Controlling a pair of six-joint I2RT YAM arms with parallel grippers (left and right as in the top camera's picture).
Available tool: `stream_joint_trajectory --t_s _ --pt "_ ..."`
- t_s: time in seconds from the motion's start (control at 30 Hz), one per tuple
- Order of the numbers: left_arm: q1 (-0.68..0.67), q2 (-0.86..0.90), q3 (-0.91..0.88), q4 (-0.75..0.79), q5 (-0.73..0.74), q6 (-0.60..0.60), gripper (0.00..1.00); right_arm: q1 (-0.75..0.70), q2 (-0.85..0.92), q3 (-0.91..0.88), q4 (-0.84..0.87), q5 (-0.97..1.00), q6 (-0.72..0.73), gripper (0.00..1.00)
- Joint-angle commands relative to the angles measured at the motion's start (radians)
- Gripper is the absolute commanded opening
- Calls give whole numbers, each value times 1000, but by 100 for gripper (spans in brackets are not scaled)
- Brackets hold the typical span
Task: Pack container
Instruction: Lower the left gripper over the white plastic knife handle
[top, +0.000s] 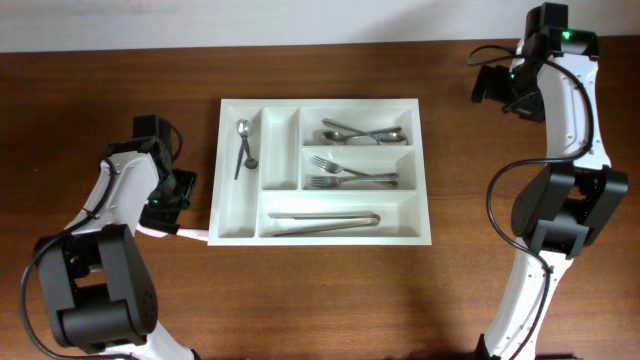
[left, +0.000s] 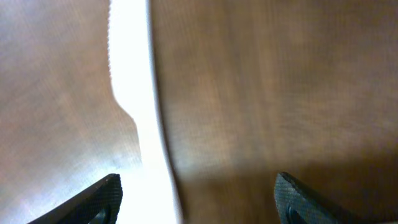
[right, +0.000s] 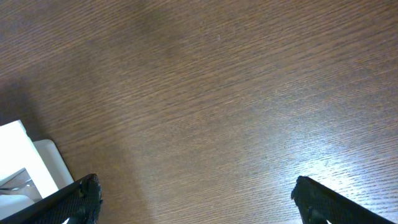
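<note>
Spread wide, the left gripper (left: 198, 198) is being held astride a white serrated utensil (left: 132, 93); centring before pinching is being advised.

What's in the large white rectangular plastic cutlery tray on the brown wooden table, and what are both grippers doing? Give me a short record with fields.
container: large white rectangular plastic cutlery tray, five compartments
left narrow slot: two small metal spoons
second narrow slot: empty
top long slot: metal spoons
middle long slot: two metal forks
bottom long slot: metal tongs
left gripper: open, a white serrated utensil, possibly a plastic knife, between its fingers, by the tray's near-left corner
right gripper: open, over bare brown wooden table
</note>
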Motion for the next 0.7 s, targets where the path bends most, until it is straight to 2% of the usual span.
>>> stream_joint_trajectory --t_s 0.0,0.2,0.37,0.6,0.67 --pt "4 3 -5 -31 -2 -126 80 -2 -37 16 0 2 12 99" --pt "3 3 -35 -55 -8 -168 81 -2 -37 16 0 2 12 99" --pt "4 3 -115 -41 -8 -262 93 -2 -37 16 1 2 13 99" --pt "3 3 -211 69 -8 -267 94 -2 -37 16 0 2 13 99" --pt "3 4 -219 68 -8 -266 99 -2 -37 16 0 2 12 99"
